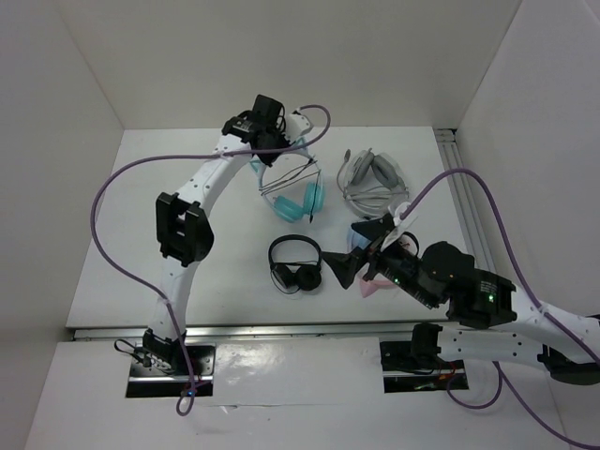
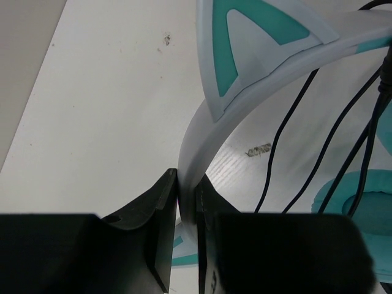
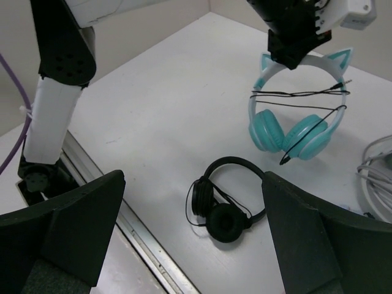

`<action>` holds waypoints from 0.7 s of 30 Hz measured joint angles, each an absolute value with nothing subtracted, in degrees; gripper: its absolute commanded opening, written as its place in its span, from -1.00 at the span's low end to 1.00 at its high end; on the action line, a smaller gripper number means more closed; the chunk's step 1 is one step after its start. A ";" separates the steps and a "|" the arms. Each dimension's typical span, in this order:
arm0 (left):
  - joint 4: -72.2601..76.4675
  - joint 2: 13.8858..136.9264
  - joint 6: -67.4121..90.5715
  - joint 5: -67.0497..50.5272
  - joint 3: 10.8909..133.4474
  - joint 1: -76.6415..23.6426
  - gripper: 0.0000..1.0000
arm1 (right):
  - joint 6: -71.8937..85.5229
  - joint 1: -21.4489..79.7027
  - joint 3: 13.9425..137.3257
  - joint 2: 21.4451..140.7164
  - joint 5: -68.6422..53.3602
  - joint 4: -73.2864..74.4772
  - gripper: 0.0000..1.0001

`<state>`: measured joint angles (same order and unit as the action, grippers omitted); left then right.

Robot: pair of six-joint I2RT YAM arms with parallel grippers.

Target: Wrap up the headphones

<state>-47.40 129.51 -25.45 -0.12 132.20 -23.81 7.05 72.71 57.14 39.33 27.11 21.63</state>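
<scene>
Left gripper (image 2: 187,202) is clamping the white headband of the teal cat-ear headphones (image 3: 267,130), which are held up above the far middle of the white table (image 1: 225,244). Right gripper (image 1: 354,253) is hovering, spread wide and empty. Wrapping is looking partly done: the thin dark cable (image 3: 300,94) is crossing between the sides several times, its plug end trailing loose, so the next move is calling for catching that tail. Small black headphones (image 3: 223,220) are sitting just in front, crowding the approach.
</scene>
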 measured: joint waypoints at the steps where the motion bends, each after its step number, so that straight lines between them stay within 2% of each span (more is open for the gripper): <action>1: -46.68 130.13 -26.20 -0.01 132.20 -23.81 -1.00 | 7.25 72.71 57.01 39.35 26.63 21.52 1.00; 12: -41.04 136.99 -30.26 -0.49 132.07 -22.13 -0.99 | 8.36 72.71 53.47 40.62 24.40 20.86 1.00; 21: -37.54 142.19 -30.00 -1.83 133.88 -21.45 -0.63 | 8.49 72.71 52.90 41.58 24.62 20.64 1.00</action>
